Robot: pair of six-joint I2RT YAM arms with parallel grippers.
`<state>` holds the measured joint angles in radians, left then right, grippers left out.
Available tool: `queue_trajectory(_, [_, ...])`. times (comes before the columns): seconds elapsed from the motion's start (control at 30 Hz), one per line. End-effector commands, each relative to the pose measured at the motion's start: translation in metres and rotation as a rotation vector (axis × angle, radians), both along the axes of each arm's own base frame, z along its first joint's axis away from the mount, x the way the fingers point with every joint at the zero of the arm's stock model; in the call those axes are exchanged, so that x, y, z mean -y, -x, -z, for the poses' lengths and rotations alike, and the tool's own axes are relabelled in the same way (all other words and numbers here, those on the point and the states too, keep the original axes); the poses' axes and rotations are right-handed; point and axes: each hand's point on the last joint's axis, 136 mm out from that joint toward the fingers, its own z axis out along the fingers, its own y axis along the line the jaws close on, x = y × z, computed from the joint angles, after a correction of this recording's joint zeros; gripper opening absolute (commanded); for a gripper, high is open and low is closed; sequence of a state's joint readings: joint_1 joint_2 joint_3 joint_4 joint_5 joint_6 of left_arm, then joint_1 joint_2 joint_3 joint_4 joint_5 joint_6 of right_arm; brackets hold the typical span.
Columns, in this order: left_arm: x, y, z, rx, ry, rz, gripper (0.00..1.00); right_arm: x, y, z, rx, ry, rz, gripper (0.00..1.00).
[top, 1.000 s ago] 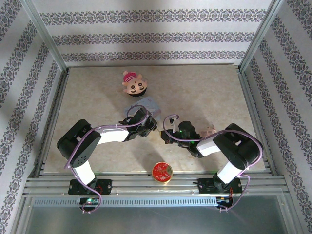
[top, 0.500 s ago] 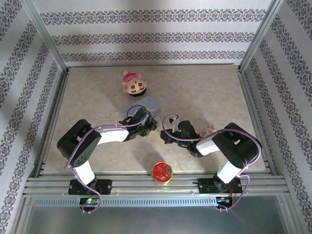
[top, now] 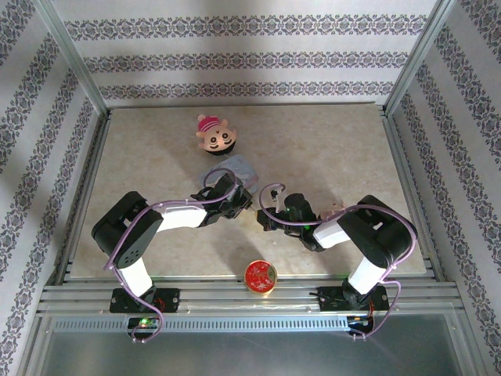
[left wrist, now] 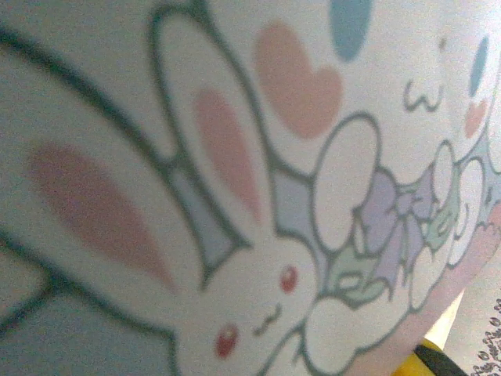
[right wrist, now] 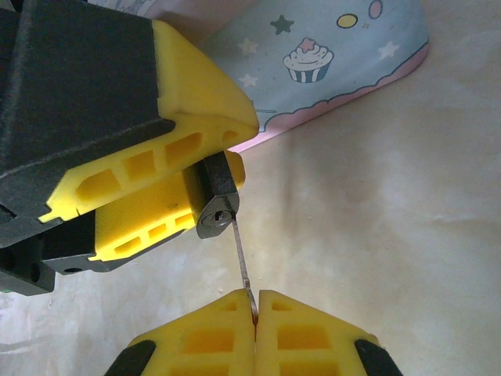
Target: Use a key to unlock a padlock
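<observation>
Right tool point(right wrist: 256, 301) clamped on key point(right wrist: 242, 262), tip at padlock point(right wrist: 215, 196) keyway; left tool point(right wrist: 205, 160) grips padlock; right elbow point(top: 383, 227) edged left.

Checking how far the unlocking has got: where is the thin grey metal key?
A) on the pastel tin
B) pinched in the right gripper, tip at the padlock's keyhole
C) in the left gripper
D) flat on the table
B: the right wrist view shows the thin grey metal key pinched in the shut right gripper, its tip meeting the keyhole of the small dark blocky padlock.
</observation>
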<state>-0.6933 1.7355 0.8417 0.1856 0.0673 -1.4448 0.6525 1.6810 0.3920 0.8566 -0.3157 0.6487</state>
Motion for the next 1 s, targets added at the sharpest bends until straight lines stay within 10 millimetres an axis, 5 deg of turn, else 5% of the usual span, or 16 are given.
queue_trajectory(0.0, [0.001,0.031,0.035,-0.2,0.046,0.017,0.03,-0.012,-0.005,-0.016,0.053,-0.034,-0.023,0.0])
queue_trajectory(0.97, [0.002,0.033,0.036,-0.208,0.048,0.032,0.03,-0.011,-0.011,-0.028,0.073,-0.054,-0.008,0.0])
